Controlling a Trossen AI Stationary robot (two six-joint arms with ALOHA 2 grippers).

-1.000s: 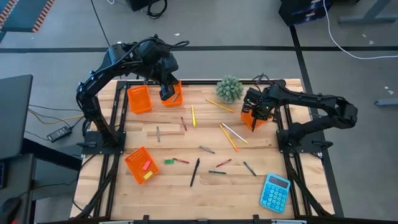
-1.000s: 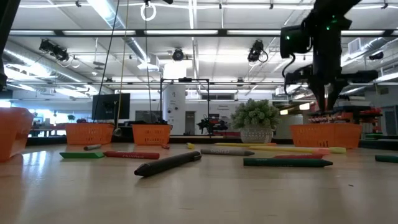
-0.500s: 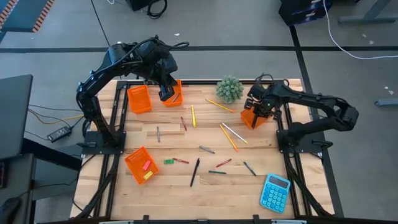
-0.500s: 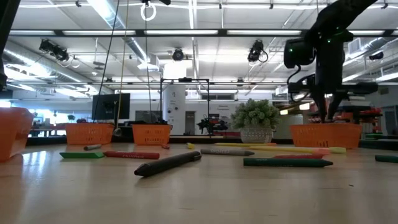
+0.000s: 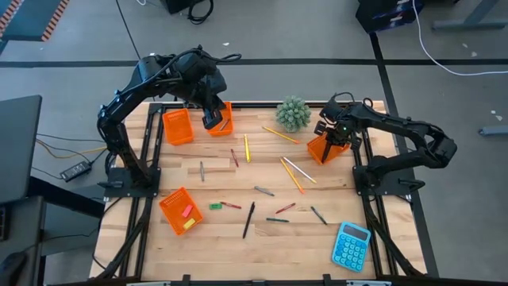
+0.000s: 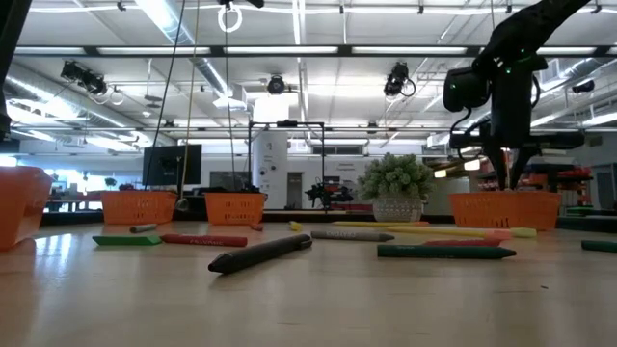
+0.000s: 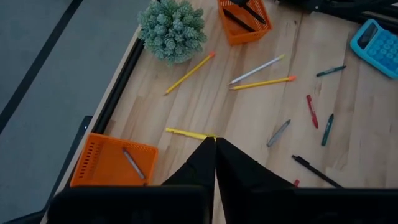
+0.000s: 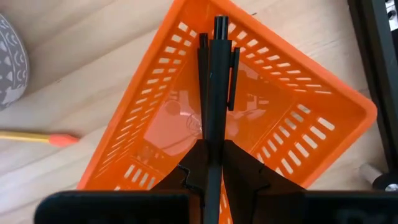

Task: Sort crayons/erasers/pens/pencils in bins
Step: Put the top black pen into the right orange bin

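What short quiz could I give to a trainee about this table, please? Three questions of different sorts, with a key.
1. True or false: the right end effector holds a black pen over an orange bin.
2. Multiple choice: the blue calculator lies
A. beside the plant
B. at the table's corner on the right arm's side, nearest the bottom of the high view
C. inside a bin
3. Fill in: the bin with pink and yellow pieces in it holds ____.

Key: 1 true; 2 B; 3 erasers.
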